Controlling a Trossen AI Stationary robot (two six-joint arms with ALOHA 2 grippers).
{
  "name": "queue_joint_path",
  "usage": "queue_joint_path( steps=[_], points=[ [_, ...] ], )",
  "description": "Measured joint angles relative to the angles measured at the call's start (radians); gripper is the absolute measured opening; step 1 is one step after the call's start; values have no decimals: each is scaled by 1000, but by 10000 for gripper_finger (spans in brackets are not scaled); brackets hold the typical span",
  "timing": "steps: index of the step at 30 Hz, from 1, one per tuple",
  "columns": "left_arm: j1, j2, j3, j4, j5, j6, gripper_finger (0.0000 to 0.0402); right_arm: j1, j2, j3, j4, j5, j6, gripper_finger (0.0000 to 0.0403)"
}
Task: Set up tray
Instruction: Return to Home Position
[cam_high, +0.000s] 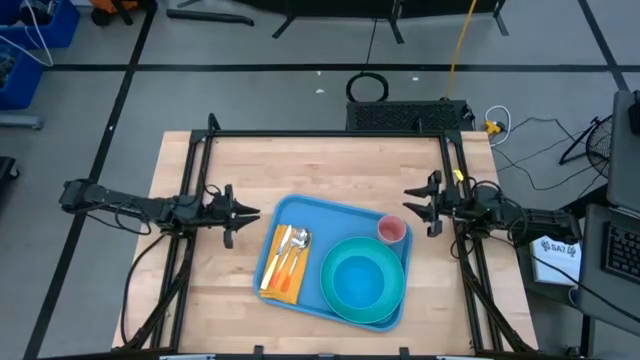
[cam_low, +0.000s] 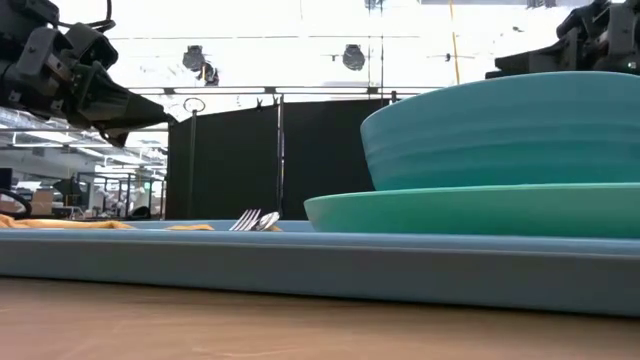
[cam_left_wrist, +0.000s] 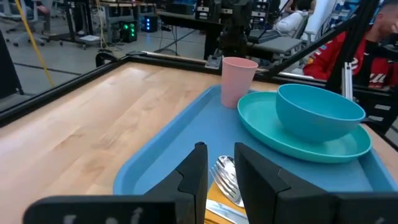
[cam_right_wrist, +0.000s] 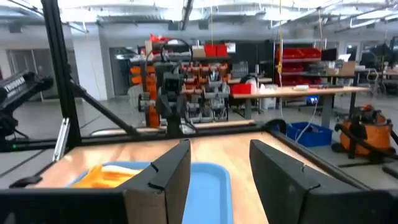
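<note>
The blue tray (cam_high: 345, 225) lies flat on the wooden table, a little right of the middle. On it lie a yellow-orange napkin (cam_high: 280, 285) with a fork and a spoon (cam_high: 290, 245) on top, a turquoise plate (cam_high: 395, 300) bearing a turquoise bowl (cam_high: 358, 280), and a pink cup (cam_high: 392, 231) upright at the far right corner. My left gripper (cam_high: 252, 213) hovers just off the tray's left edge, its fingers a narrow gap apart, empty. My right gripper (cam_high: 410, 203) hovers off the tray's far right corner, open and empty.
Bare wood lies on the far half of the table (cam_high: 320, 165) and along the left side. A black frame (cam_high: 330, 134) runs round the table's edges. In the left wrist view a person in a red top (cam_left_wrist: 348, 56) sits beyond the table.
</note>
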Motion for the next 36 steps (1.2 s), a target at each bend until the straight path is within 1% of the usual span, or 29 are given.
queue_joint_path(
  steps=[4,8,9,22,36],
  points=[
    [0,0,0,6,-6,26,81,0,0,1,40,-4,-11,155],
    [0,0,0,16,-6,48,81,1,0,0,33,-78,9,155],
    [0,0,0,16,-6,48,81,1,0,0,20,-83,17,155],
    [0,0,0,15,-4,54,81,1,1,-2,-23,-79,24,155],
    [0,0,0,15,-4,53,81,1,1,-3,-20,-78,24,155]
  ],
)
